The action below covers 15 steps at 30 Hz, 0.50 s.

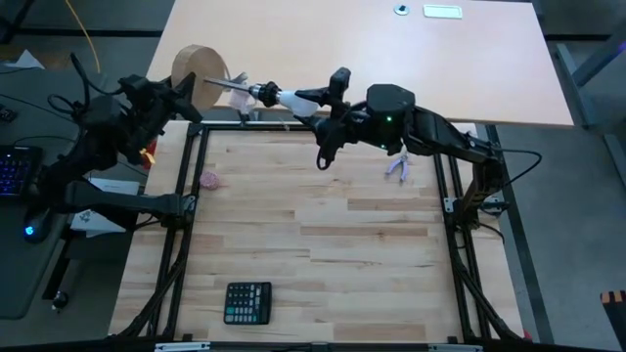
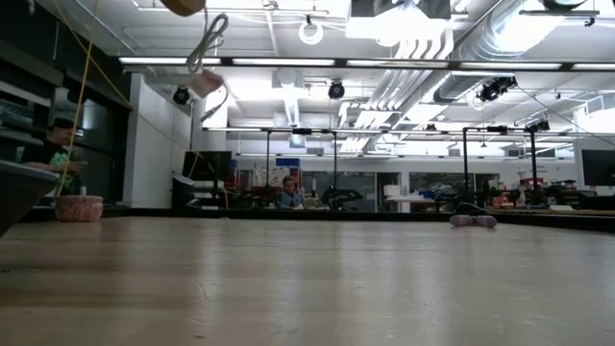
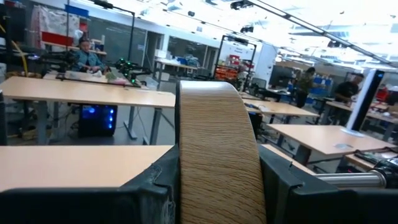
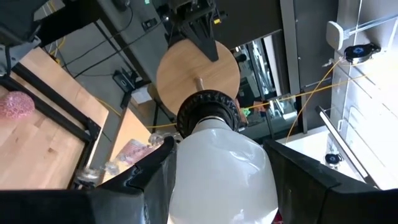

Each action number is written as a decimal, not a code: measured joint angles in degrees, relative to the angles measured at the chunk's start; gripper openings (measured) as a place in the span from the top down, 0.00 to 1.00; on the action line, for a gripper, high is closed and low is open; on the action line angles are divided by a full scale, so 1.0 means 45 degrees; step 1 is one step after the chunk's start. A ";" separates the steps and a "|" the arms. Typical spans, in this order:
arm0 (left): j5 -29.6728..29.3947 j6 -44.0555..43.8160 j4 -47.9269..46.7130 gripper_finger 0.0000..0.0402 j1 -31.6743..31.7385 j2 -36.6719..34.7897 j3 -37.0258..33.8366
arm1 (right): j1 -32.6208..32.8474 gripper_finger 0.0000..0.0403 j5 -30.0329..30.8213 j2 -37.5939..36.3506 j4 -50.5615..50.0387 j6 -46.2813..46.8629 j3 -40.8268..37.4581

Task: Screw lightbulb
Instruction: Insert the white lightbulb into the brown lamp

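Calculator near the table's front edge, pink ball and purple tool farther back, all well apart from the arms. No legible writing. Left tool clamped on wooden disc; right tool clamped on bulb, raised past the far edge, base in the disc's black socket.

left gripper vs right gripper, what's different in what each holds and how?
The left gripper clamps the wooden disc edge-on; the right gripper clamps the lightbulb by its white glass. The disc is flat, wide and tan; the bulb is small and rounded. Both are held above the table's far edge.
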 joint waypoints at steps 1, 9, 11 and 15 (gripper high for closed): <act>0.0108 -0.0003 -0.0003 0.70 0.0000 0.0000 0.0000 | 0.0007 0.46 0.0000 -0.0008 0.0000 0.0000 0.0002; 0.0344 -0.0006 0.0000 0.70 0.0010 0.0010 0.0000 | 0.0059 0.46 -0.0029 -0.0019 0.0000 0.0741 0.0004; 0.0301 0.0156 0.0028 0.70 0.0005 0.0019 0.0000 | 0.0058 0.46 -0.0029 -0.0019 0.0000 0.1669 0.0004; 0.0263 0.0751 0.0192 0.70 0.0005 0.0145 0.0016 | 0.0053 0.46 -0.0006 -0.0015 -0.0037 0.3495 0.0004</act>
